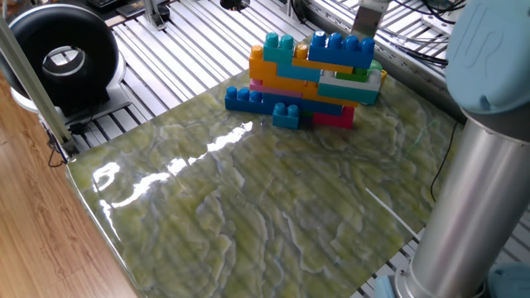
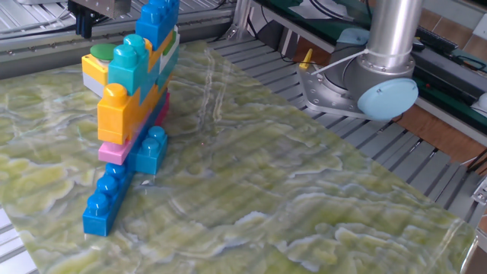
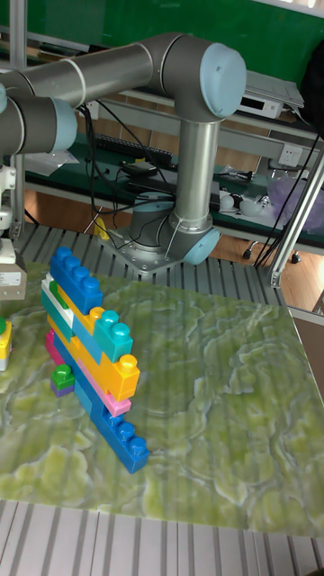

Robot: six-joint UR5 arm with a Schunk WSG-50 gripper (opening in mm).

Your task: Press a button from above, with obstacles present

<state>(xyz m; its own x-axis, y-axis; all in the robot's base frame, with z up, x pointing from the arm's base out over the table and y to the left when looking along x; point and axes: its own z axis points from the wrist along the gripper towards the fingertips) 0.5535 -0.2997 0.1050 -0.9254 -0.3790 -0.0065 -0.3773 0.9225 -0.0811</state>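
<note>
The obstacles, a pile of stacked blue, orange, teal, pink and yellow studded bricks, stand at the far side of the marbled green mat. In the other fixed view, a green round button on a yellow and white box shows just behind the obstacles. My gripper hangs above and a little behind that button, apart from it. It shows as a grey block behind the pile's top blue brick and at the left edge of the tall view. The other fixed view shows its dark fingers nearly closed.
The arm's grey column and base stand beside the mat. A black round device sits at the far left on the slatted table. A long blue brick juts out from the pile's foot.
</note>
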